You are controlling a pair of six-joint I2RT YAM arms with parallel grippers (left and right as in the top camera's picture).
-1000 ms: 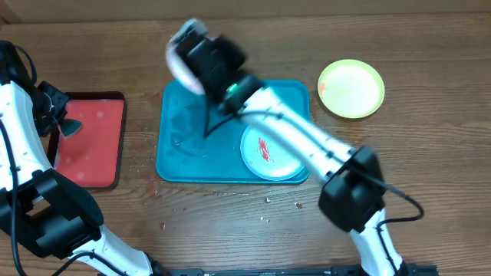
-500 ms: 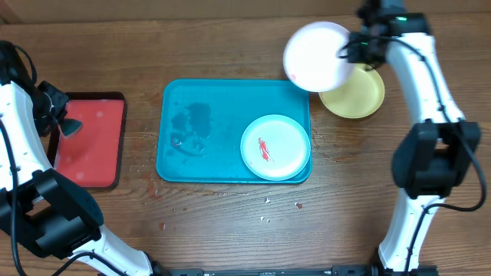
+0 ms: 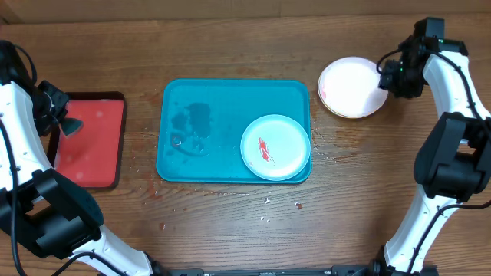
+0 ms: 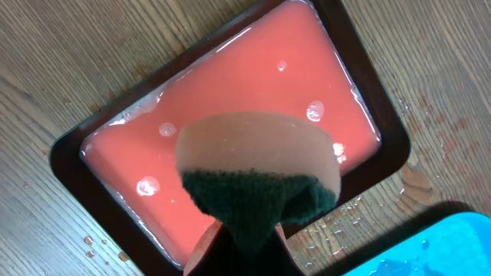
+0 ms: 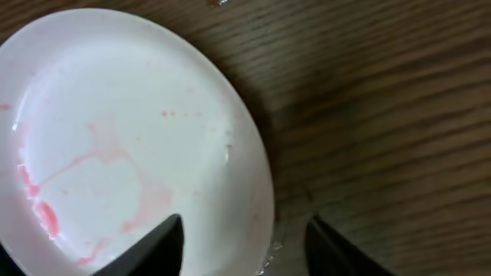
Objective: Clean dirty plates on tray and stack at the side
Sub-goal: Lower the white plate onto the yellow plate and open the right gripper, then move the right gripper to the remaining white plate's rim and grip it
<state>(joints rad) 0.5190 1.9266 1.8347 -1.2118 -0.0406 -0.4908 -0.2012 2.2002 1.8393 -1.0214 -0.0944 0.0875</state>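
The teal tray (image 3: 222, 96) lies mid-table with water smears on its left half. The pale aqua plate (image 3: 276, 147) with a red smear sits in its right near corner. The white plate (image 3: 351, 86) lies at the far right on the yellow-green plate, of which only a thin edge (image 3: 357, 116) shows. In the right wrist view the white plate (image 5: 123, 138) carries faint pink streaks. My right gripper (image 3: 393, 77) (image 5: 245, 245) is open, its fingers either side of that plate's rim. My left gripper (image 3: 65, 123) (image 4: 245, 245) is shut on a tan-and-green sponge (image 4: 253, 165).
A red tray with a dark rim (image 3: 96, 146) (image 4: 253, 77) lies at the left under the sponge, wet with droplets. Crumbs and droplets dot the wood near the teal tray's front edge (image 3: 268, 201).
My right gripper carried the white plate from above the teal tray to the right, set it on the yellow-green plate and let go. The left arm has not moved.
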